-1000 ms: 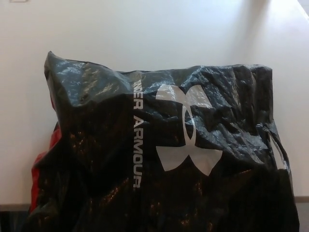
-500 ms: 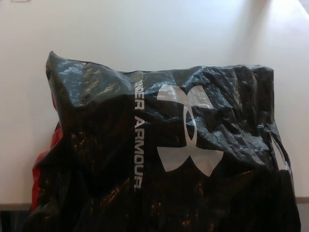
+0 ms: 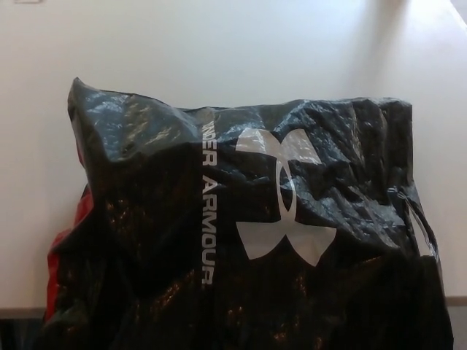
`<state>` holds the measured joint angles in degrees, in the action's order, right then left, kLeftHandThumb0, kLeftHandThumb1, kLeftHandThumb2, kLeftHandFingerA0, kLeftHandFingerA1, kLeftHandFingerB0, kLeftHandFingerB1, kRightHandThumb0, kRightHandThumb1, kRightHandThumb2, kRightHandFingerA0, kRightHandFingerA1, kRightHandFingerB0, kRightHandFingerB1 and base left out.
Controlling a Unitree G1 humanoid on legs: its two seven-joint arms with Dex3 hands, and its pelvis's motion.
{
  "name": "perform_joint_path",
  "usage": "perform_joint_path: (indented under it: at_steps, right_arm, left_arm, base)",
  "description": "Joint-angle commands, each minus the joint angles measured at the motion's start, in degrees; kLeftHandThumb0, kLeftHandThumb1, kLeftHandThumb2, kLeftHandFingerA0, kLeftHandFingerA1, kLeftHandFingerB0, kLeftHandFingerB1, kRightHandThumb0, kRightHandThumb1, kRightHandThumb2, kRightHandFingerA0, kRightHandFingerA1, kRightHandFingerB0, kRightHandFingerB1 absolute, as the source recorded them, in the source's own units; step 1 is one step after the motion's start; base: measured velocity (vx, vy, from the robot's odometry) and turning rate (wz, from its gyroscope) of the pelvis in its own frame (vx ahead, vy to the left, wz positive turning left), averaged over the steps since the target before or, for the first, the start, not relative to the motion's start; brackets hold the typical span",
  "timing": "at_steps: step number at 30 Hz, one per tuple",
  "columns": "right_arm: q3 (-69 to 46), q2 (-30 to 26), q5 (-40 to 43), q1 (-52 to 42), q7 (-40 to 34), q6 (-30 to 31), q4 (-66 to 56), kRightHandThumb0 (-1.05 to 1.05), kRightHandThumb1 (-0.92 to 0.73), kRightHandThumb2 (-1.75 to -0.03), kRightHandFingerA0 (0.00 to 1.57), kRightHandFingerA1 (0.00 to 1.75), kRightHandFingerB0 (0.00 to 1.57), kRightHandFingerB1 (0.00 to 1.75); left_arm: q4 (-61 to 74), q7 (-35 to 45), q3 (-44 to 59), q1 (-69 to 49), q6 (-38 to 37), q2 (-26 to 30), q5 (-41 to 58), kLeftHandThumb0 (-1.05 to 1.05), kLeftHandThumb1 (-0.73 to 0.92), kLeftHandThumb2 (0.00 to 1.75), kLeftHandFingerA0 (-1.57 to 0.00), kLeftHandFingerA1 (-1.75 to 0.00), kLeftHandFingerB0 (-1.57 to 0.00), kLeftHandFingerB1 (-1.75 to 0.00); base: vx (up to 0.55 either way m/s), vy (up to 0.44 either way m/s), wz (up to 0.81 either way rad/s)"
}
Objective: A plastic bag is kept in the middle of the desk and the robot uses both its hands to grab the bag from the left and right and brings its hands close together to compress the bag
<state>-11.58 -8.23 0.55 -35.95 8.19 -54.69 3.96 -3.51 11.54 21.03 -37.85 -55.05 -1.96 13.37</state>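
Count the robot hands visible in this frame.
0. Neither hand shows; the black plastic bag fills the lower picture on the white desk, so hands could be hidden behind or below it.

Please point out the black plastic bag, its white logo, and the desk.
black plastic bag (image 3: 146, 219): head view, crinkled front face.
white logo (image 3: 284, 197): head view, middle of the emblem.
desk (image 3: 219, 51): head view, bare top behind the bag.

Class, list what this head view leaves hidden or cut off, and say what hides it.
- Both robot hands: not in view.
- Lower part of the black plastic bag: cut off by the bottom edge.
- Bag's contents: hidden by the opaque plastic.
- Red part at the bag's left: mostly covered by the bag.
- White desk: partly covered.
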Motion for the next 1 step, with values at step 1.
perform_joint_path:
  at_steps: [1]
  right_arm:
    - [0.0,-0.5,1.3,0.1,0.1,-1.7,0.4,-0.61,-0.91,-0.75,0.03,0.10,0.03,0.19]
  left_arm:
    - [-0.4,-0.7,0.5,-0.3,-2.0,0.0,-1.2,-0.34,0.58,1.13,-0.02,-0.50,-0.01,-0.47]
  base:
    - [0.00,0.000,0.00]
